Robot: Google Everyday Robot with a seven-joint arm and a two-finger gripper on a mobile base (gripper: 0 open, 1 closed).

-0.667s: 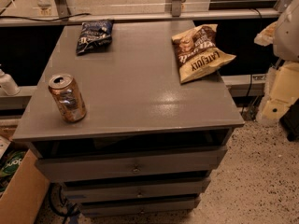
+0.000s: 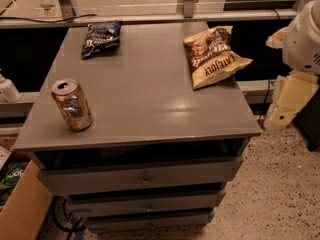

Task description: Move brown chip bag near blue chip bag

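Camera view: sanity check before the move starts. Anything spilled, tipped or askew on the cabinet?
Nothing spilled. The brown chip bag lies skewed, one corner overhanging the right edge of the cabinet. The blue chip bag lies flat at the back left; the opened can stands upright. The pincer hangs right of the cabinet.

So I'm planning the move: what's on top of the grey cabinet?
A brown chip bag back right, a blue chip bag back left, a can front left. Anything under the bags is hidden. The gripper hangs right of the cabinet.
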